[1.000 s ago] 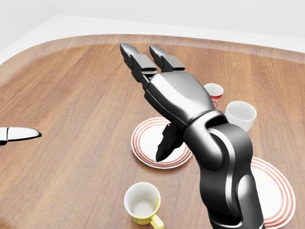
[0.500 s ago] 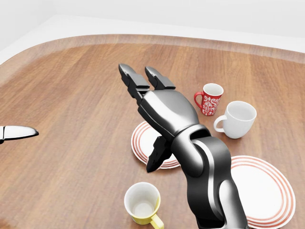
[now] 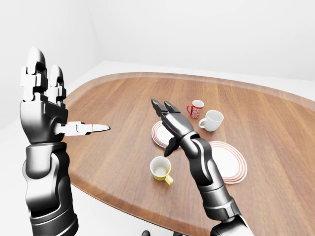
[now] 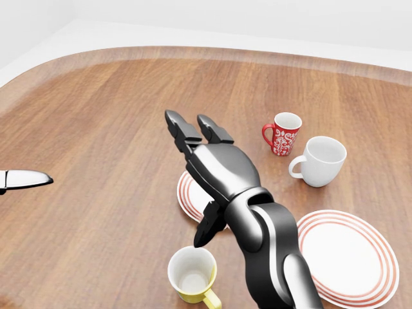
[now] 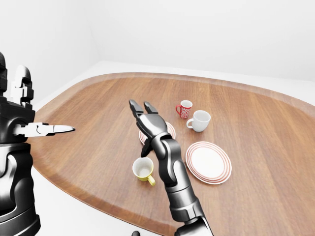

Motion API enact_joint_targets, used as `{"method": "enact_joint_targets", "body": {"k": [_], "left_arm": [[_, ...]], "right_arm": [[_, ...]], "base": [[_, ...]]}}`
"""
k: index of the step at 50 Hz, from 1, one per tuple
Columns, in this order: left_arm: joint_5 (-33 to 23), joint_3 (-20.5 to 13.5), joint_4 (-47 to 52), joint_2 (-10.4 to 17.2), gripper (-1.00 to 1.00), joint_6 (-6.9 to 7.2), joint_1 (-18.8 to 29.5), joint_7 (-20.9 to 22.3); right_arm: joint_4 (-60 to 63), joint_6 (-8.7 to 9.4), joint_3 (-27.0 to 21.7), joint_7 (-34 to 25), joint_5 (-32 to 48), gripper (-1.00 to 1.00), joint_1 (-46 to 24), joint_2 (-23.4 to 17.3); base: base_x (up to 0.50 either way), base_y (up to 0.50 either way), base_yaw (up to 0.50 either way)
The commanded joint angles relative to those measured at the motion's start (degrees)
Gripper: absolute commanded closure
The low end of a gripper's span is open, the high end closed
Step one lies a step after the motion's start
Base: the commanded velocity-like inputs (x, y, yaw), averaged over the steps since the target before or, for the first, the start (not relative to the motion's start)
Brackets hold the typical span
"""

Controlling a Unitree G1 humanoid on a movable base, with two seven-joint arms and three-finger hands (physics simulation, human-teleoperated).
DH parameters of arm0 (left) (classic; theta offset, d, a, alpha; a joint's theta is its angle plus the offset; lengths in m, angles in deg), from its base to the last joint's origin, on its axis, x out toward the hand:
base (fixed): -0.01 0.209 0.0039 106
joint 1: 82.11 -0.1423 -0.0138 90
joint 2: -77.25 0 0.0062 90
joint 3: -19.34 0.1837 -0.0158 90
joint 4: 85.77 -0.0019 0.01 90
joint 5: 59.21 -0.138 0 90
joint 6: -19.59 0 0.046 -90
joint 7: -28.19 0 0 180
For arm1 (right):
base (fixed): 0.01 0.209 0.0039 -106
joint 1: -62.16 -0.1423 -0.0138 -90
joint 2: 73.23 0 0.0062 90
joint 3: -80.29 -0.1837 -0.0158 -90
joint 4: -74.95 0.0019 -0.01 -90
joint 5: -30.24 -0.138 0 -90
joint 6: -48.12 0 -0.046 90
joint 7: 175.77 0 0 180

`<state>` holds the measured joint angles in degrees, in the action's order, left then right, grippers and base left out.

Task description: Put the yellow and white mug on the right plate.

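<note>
The yellow and white mug (image 4: 192,273) stands upright near the bottom of the head view, its handle pointing down-right. My right hand (image 4: 193,180) hovers open just above and to the right of it. The fingers stretch up the view and the thumb hangs close over the mug's rim without gripping. The right plate (image 4: 347,257), white with red rings, lies bare at lower right. My left hand (image 3: 69,103) is raised open at the far left, well away from the mug. Only its thumb tip (image 4: 26,179) shows in the head view.
The left plate (image 4: 187,193), also red-ringed, lies partly under my right hand. A red patterned mug (image 4: 283,133) and a white mug (image 4: 320,159) stand above the right plate. The oval wooden table (image 4: 96,129) carries everything; its near edge runs just below the yellow mug.
My right hand has drawn back down the head view and lowered, so its thumb now hangs close to the yellow mug. The left hand and all the dishes have stayed put.
</note>
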<state>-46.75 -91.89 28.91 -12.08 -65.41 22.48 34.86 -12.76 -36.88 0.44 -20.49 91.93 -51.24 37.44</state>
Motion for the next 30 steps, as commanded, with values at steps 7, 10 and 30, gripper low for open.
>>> {"method": "enact_joint_targets", "body": {"k": [7,10,30], "left_arm": [[-0.39,0.16,-0.32,-0.13,-1.0,0.0,-0.03,0.27],[-0.34,0.08,-0.1,-0.09,-1.0,0.0,-0.03,0.24],[-0.78,0.36,-0.46,-0.38,-1.0,0.0,-0.24,0.59]], "right_arm": [[-5.08,0.0,0.93,5.3,-0.76,-1.0,3.31,-0.13],[-5.93,0.0,1.35,6.22,-0.71,-1.0,4.11,0.06],[-14.07,0.0,1.79,12.01,-1.37,-1.0,4.92,0.16]], "base": [[0.0,0.0,0.0],[0.0,0.0,0.0],[0.0,0.0,0.0]]}}
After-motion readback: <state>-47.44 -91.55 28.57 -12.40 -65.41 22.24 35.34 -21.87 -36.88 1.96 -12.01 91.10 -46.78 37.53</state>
